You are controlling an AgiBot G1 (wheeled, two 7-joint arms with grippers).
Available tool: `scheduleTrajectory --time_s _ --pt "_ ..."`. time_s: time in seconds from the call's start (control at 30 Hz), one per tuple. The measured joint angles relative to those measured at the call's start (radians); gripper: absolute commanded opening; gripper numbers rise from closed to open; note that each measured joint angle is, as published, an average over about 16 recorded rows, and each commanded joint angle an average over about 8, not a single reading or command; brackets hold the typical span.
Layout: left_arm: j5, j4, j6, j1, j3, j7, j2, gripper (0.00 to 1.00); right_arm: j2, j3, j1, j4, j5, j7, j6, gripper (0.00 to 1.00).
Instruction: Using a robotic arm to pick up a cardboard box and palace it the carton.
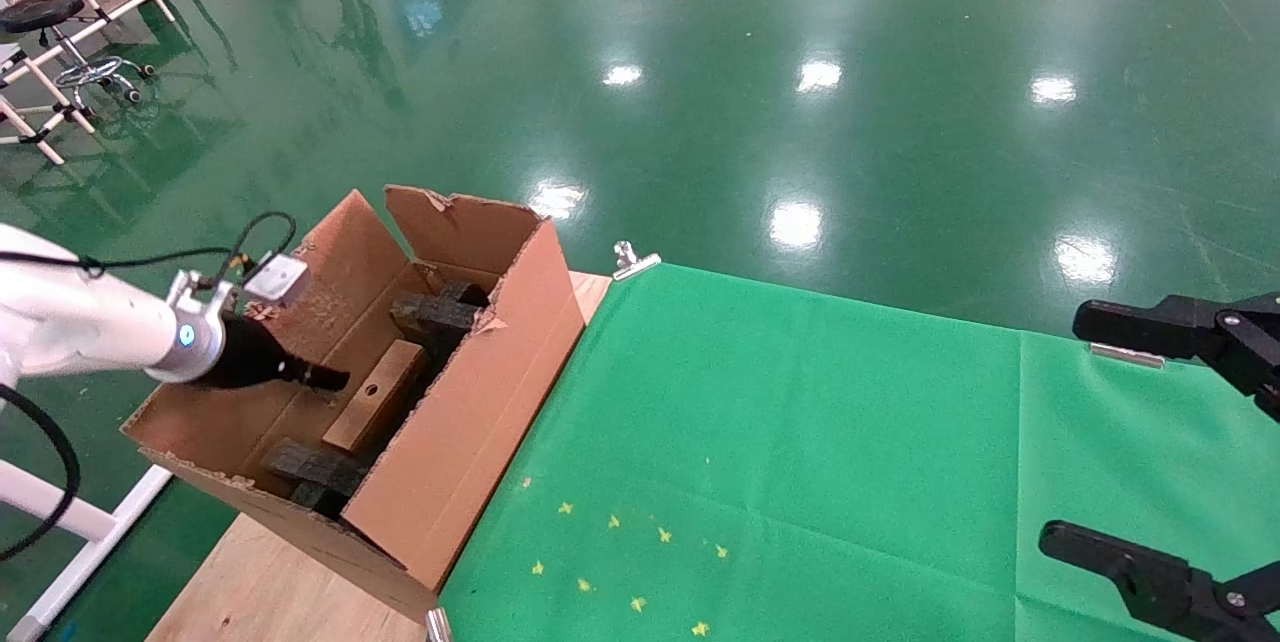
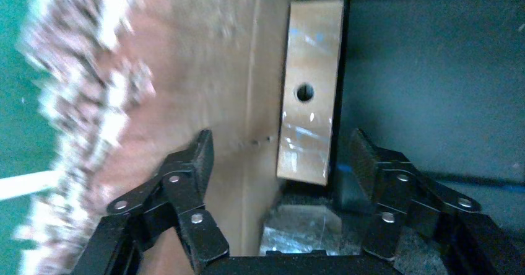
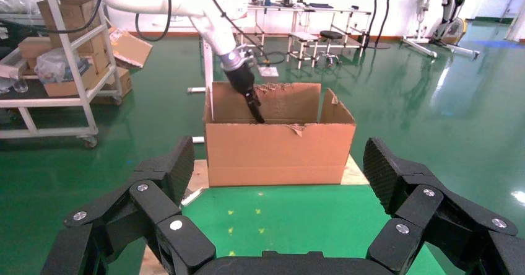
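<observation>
The slim brown cardboard box point(image 1: 375, 409) with a round hole lies inside the large carton point(image 1: 470, 422), between black foam blocks point(image 1: 435, 312). My left gripper point(image 1: 335, 379), black on the white arm, reaches down into the carton, just left of the box. In the left wrist view the left gripper point(image 2: 283, 148) is open and empty, and the taped box point(image 2: 308, 126) lies beyond its fingertips, apart from them. My right gripper point(image 1: 1062, 427) is open and empty over the table's right side. The right wrist view shows the right gripper point(image 3: 278, 151) facing the carton point(image 3: 275, 154) from afar.
The carton stands on a wooden tabletop point(image 1: 260, 582) beside a green cloth point(image 1: 800, 422) held by metal clips point(image 1: 635, 260). Small yellow marks point(image 1: 620, 552) dot the cloth. A stool and white frames point(image 1: 60, 42) stand on the green floor at far left.
</observation>
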Motion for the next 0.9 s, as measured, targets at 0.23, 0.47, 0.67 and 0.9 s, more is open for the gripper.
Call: scheduleTrajectory --time_s 0.23,0.47,0.67,0.9 --pt "-0.022 -0.049 0.063 -0.098 -0.016 -0.006 -0.026 1.0 0.0 0.0 0.0 0.0 0.0 0.0 0.0 1.0" --pt "-0.091 -0.135 0.2 -0.206 -0.059 -0.063 -0.082 1.0 0.0 0.0 0.0 0.0 0.0 0.0 0.0 1.0" --pt "-0.204 -0.228 0.378 -0.253 -0.119 -0.172 -0.143 1.0 0.0 0.0 0.0 0.0 0.0 0.0 0.0 1.0" --pt "-0.365 -0.319 0.585 -0.243 -0.193 -0.309 -0.197 1.0 0.0 0.0 0.0 0.0 0.0 0.0 0.0 1.0"
